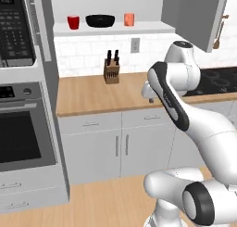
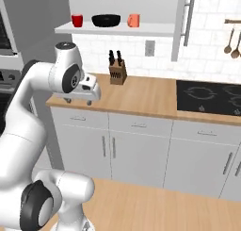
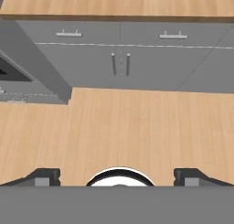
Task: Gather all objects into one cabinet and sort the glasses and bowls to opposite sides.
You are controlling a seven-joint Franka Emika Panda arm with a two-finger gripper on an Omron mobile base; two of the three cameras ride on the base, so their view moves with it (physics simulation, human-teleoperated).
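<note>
On the white shelf board (image 1: 139, 29) of the open cabinet stand a glossy red cup (image 1: 73, 22) at the left, a wide black bowl (image 1: 100, 21) in the middle and an orange cup (image 1: 129, 19) at the right. The right base view shows the same row: red cup (image 2: 77, 20), black bowl (image 2: 106, 20), orange cup (image 2: 133, 20). My gripper (image 1: 149, 95) (image 2: 79, 102) hangs far below the shelf, well short of the counter's front edge, pointing down. It is open and empty. In the hand view its fingertips (image 3: 43, 176) stand wide apart over the wooden floor.
A wooden knife block (image 1: 111, 71) stands on the wooden counter (image 1: 88, 96) against the wall. A black cooktop (image 2: 209, 95) lies to the right. An oven (image 1: 23, 129) and microwave fill the left. A grey door with a bar handle (image 2: 188, 18) hangs beside the shelf. Grey base cabinets (image 3: 121, 63) lie below.
</note>
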